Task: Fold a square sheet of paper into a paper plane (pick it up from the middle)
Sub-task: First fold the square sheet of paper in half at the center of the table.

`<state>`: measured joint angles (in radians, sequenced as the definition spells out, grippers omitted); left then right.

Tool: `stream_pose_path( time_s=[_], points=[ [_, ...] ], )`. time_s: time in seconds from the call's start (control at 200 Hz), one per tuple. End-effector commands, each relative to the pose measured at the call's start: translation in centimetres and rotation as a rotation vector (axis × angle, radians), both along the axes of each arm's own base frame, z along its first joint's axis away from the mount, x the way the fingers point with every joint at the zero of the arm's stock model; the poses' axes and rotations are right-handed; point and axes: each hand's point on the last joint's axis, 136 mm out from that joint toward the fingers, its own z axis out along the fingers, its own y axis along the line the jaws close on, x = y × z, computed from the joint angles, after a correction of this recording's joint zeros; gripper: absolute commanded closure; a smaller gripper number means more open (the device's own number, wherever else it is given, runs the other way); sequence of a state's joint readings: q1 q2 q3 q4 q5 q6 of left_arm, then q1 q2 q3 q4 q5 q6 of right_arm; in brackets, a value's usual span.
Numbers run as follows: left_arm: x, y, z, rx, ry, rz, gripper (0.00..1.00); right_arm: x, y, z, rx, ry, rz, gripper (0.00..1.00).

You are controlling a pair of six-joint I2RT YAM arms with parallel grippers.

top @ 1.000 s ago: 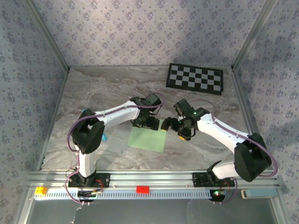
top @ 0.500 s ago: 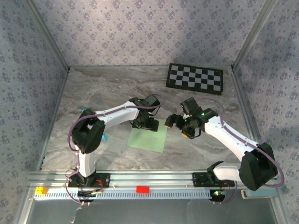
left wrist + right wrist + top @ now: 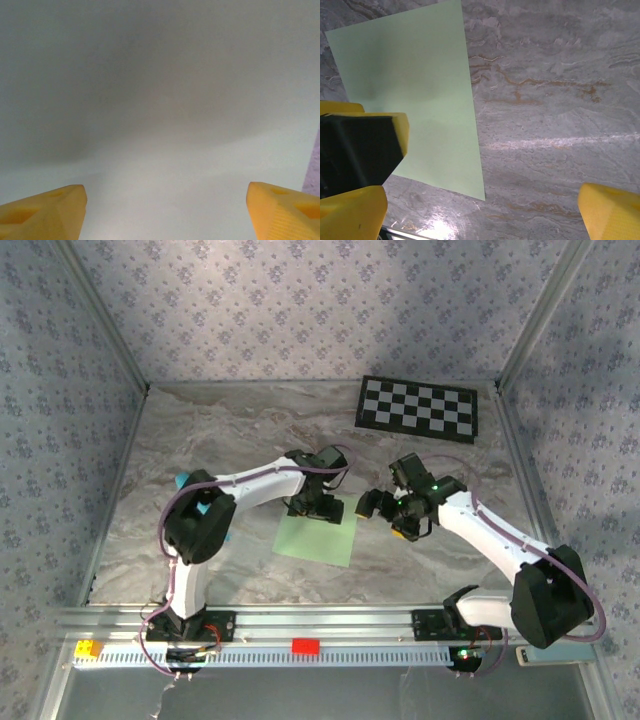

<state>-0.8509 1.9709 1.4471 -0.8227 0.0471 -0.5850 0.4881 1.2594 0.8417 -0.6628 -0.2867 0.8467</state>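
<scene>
The square sheet of paper (image 3: 316, 537) lies flat and unfolded on the marble table, pale mint green. My left gripper (image 3: 316, 508) stands over the sheet's far edge, pointing down. In the left wrist view the sheet (image 3: 160, 100) lies close beneath, and the left gripper (image 3: 165, 212) is open with its yellow fingertips (image 3: 42, 212) wide apart. My right gripper (image 3: 370, 504) hovers just right of the sheet's far right corner, open and empty. The right wrist view shows the sheet (image 3: 420, 85), its corner, and the right gripper (image 3: 480, 212) over bare marble.
A black-and-white checkerboard (image 3: 418, 407) lies at the back right. A small cyan stick (image 3: 181, 480) peeks out beside the left arm's elbow. Patterned walls and metal posts enclose the table. A rail (image 3: 330, 652) with red and yellow blocks runs along the near edge.
My right gripper has shifted only slightly to the right, just beside the sheet's right edge. The left arm's elbow has shifted slightly; its gripper stays over the far edge.
</scene>
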Motion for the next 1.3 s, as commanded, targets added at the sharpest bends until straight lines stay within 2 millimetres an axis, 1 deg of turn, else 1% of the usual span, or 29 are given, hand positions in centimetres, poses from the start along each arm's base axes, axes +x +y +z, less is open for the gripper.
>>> stream_pose_path(
  time_s=[0.0, 0.23, 0.395, 0.475, 0.575, 0.61, 0.76, 0.98, 1.159, 1.294],
  points=[
    [0.1, -0.1, 0.1, 0.047, 0.003, -0.013, 0.16, 0.1, -0.4, 0.4, -0.012, -0.04, 0.027, 0.0],
    [0.3, -0.2, -0.2, 0.093, 0.0, -0.006, 0.17, -0.2, -1.3, 0.0, -0.017, -0.055, 0.032, 0.0],
    [0.3, 0.7, -0.5, 0.152, 0.002, 0.016, 0.17, -0.4, -1.5, -0.3, -0.002, -0.071, 0.029, 0.0],
    [0.3, 1.0, -1.0, 0.165, 0.006, 0.023, 0.16, -0.4, -1.7, -0.4, 0.001, -0.079, 0.027, 0.0],
    [0.0, 0.7, -1.7, 0.156, 0.025, 0.023, 0.16, -0.7, -1.8, -0.8, 0.006, -0.077, 0.023, 0.0],
    [0.0, 0.7, -1.9, 0.158, 0.029, 0.029, 0.16, -0.2, -1.6, -0.5, 0.017, -0.103, 0.024, 0.0],
    [-0.3, 0.8, -2.9, 0.161, 0.042, 0.036, 0.16, -0.2, -1.9, -0.4, 0.016, -0.131, 0.02, 0.0],
    [-0.7, 1.1, -4.0, 0.178, 0.066, 0.052, 0.16, -0.9, -2.6, -0.9, 0.015, -0.14, -0.011, 0.0],
    [-1.9, 1.5, -5.8, 0.167, 0.105, 0.072, 0.16, -1.7, -3.2, -1.9, 0.011, -0.127, -0.037, 0.0],
    [-2.7, 1.9, -7.2, 0.172, 0.141, 0.08, 0.17, -1.8, -3.3, -2.1, 0.024, -0.136, -0.059, 0.0]
  ],
)
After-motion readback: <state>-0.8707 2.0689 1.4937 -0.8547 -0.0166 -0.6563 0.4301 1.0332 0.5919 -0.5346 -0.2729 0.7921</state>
